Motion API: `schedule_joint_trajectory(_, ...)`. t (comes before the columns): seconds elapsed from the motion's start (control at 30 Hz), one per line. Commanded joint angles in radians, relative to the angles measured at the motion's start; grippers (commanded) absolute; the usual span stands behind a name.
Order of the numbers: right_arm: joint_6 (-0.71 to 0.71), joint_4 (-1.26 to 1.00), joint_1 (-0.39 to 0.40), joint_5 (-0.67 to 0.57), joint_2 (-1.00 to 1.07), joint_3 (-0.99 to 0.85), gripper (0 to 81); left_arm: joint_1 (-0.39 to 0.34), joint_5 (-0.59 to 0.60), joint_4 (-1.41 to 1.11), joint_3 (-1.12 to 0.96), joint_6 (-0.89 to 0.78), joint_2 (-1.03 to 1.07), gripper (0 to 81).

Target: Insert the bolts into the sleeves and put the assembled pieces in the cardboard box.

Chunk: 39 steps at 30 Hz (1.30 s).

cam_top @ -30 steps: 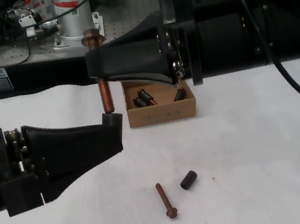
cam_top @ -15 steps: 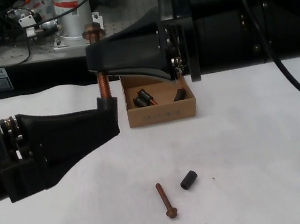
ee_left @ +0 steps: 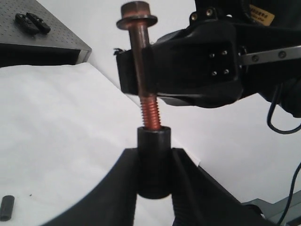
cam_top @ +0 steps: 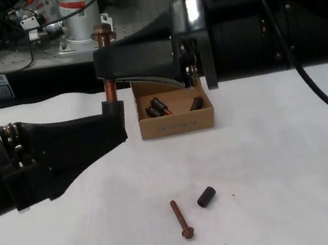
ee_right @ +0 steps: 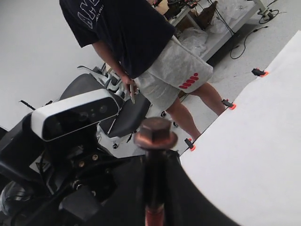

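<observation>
The left gripper (ee_left: 154,188) clamps the black sleeve (ee_left: 153,146) upright, and the right gripper (cam_top: 108,64) pinches the copper bolt (ee_left: 141,70) below its head. The sleeve has come up since a moment ago, swallowing more thread, so this pair looks only partly mated. Just behind sits the cardboard box (cam_top: 176,124), dark pieces (cam_top: 159,107) inside. A loose bolt (cam_top: 180,218) and a loose sleeve (cam_top: 206,197) wait on the white cloth (cam_top: 279,174), well clear.

You've got open bench (cam_top: 290,160) along the right edge and front-right corner. Mid front edge, a loose bolt (cam_top: 180,217) and sleeve (cam_top: 206,197) sit in the way, cardboard box (cam_top: 176,124) farther back.
</observation>
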Motion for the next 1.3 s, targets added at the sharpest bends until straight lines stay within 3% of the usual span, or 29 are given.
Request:
schedule_joint_trajectory(0.0,-0.046,0.024,0.002,-0.03,0.002,-0.001,2.8,0.003,-0.049,-0.053,-0.014,-0.008,-0.002,0.7)
schedule_joint_trajectory(0.27,-0.079,0.04,0.002,-0.053,0.002,-0.001,2.8,0.003,-0.093,-0.043,-0.014,0.003,-0.002,0.7)
schedule_joint_trajectory(0.6,-0.102,0.04,0.002,-0.204,0.0,-0.001,2.8,0.003,-0.091,-0.042,-0.014,0.046,0.002,0.7)
schedule_joint_trajectory(0.87,-0.084,0.053,0.002,-0.172,0.0,-0.001,0.2,0.003,-0.089,-0.044,-0.014,0.049,0.023,0.7)
schedule_joint_trajectory(0.93,-0.088,0.078,0.0,-0.15,0.0,-0.001,9.8,0.003,-0.089,-0.044,-0.014,0.049,0.023,0.7)
schedule_joint_trajectory(1.07,-0.091,0.162,0.0,-0.091,0.0,-0.001,39.5,0.003,-0.089,-0.044,-0.014,0.052,0.023,0.7)
schedule_joint_trajectory(1.1,-0.091,0.185,0.0,-0.084,0.0,-0.001,41.6,0.003,-0.089,-0.044,-0.014,0.052,0.023,0.7)
schedule_joint_trajectory(1.27,-0.144,0.251,0.0,-0.083,0.0,-0.001,37.3,0.003,-0.091,-0.044,-0.014,0.063,0.023,0.7)
